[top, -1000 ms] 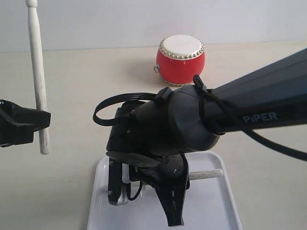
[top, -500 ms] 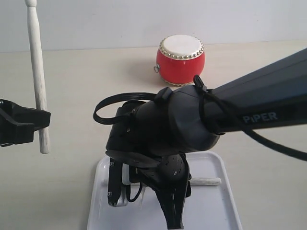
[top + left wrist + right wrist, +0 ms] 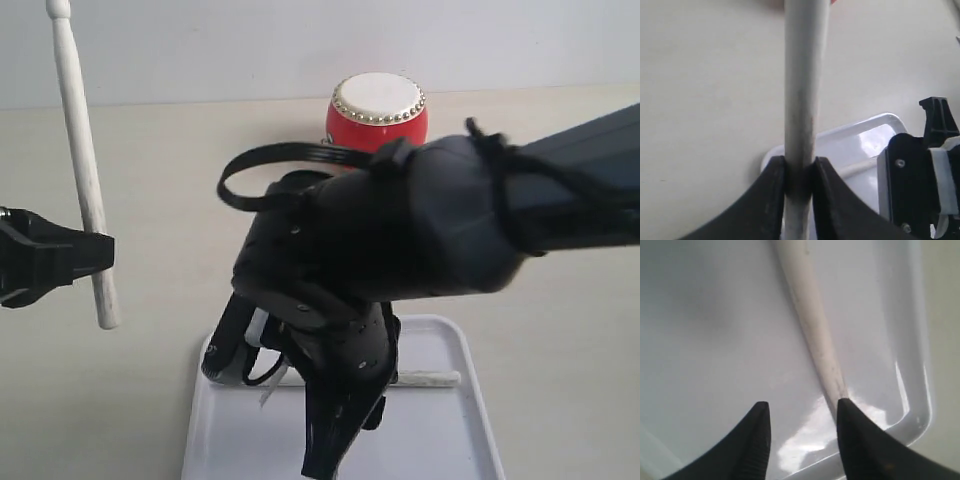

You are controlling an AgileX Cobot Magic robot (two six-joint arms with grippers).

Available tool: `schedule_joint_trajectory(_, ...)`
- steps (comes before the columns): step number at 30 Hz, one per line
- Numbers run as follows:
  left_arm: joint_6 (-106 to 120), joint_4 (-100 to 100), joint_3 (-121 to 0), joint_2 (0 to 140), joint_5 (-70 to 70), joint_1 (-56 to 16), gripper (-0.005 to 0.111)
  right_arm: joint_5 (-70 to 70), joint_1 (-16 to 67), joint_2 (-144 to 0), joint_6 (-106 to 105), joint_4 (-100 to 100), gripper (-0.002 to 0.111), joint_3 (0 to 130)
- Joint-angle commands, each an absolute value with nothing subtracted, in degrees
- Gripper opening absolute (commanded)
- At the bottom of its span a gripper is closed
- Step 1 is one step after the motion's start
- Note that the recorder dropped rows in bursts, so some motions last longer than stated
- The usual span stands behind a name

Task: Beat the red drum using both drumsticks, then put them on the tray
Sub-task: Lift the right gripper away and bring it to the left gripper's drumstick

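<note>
Task status: judged as the put-down phase, half done. The tray (image 3: 440, 430) already carries one stick; the second stick is not yet on it. Whether the drum (image 3: 377, 110) has been beaten cannot be told from these views.

Tray contents: one stick (image 3: 430, 378) lies flat on the tray floor, running across the tray, its visible end toward the tray's right rim. Nothing else is seen in the tray, though the right arm hides much of the floor.

Drum: stands upright beyond the tray's far edge, well apart from it, its lower body hidden by the right arm.

Right gripper (image 3: 801, 412): hangs over the tray with jaws apart. The stick passes just beside one fingertip and is not clamped.

Left gripper (image 3: 98, 250): sits to the left of the tray, off it, jaws clamped on the second stick (image 3: 82, 160) near its lower end. That stick stands nearly upright, its rounded tip high.

Remaining work, as a judgement: carry the second stick over the tray, lay it flat beside the first, open the jaws
</note>
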State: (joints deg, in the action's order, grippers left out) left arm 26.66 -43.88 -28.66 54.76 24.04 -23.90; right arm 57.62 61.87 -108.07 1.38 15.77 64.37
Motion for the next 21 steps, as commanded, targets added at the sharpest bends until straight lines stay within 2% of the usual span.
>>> schedule_joint_trajectory(1, 27.7, -53.2, -27.2, 54.5, 25.4, -24.0, 0.000, 51.1, 62.0, -99.4, 9.3, 13.9, 0.042, 56.9)
schedule_joint_trajectory(9, 48.2, -78.9, -18.2, 54.5, 29.4, -24.1, 0.000, 32.5, 62.0, -77.4, 26.6, 14.1, 0.042, 40.5)
schedule_joint_trajectory(12, 59.3, -87.1, -15.4, 54.5, 34.3, -24.1, 0.000, 30.7, 62.0, -70.4, 30.8, 13.9, 0.042, 39.2)
schedule_joint_trajectory(17, 62.1, -86.7, -15.7, 54.6, 38.6, -24.1, 0.000, 29.0, 62.0, -63.4, 33.2, 12.7, 0.042, 39.2)
schedule_joint_trajectory(21, 66.9, -95.4, -15.8, 54.6, 39.6, -24.1, 0.000, 19.3, 62.0, -61.4, 36.4, 10.9, 0.042, 39.2)
